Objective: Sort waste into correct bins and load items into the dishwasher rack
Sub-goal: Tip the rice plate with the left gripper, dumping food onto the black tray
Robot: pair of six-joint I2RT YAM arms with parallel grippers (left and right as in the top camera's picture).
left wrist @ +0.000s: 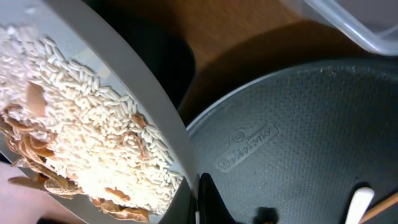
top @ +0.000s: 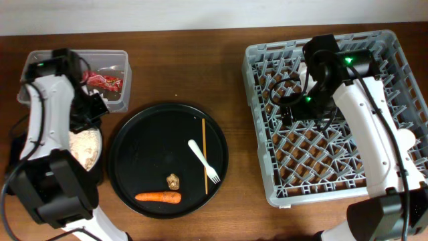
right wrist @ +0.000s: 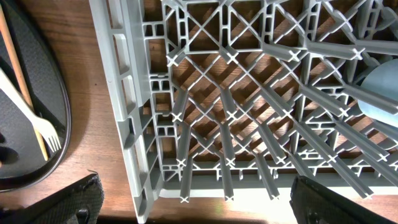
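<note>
Over on my left side, my left claw [left wrist: 198,205] is clamped shut on the rim of the white plate [left wrist: 155,118], one dark finger [left wrist: 210,198] pressed right against its edge. The plate carries white rice and beige crumbly food scraps [left wrist: 37,149]. Just beside it lies the round black tray [top: 147,140], which holds the white plastic fork [top: 202,161], the thin wooden stick [top: 204,144], the orange carrot [top: 158,197] and the small brown lump [top: 174,180]. Behind the plate stands the clear tub [top: 124,67] with the red crinkled wrapper [top: 102,81] inside.

On the right, my right claw [right wrist: 196,183] hangs spread wide and empty above the near-left corner of the grey dishwasher rack [right wrist: 124,124]. A light-blue cup [right wrist: 378,93] sits among the pegs, off to one side of my fingers.
</note>
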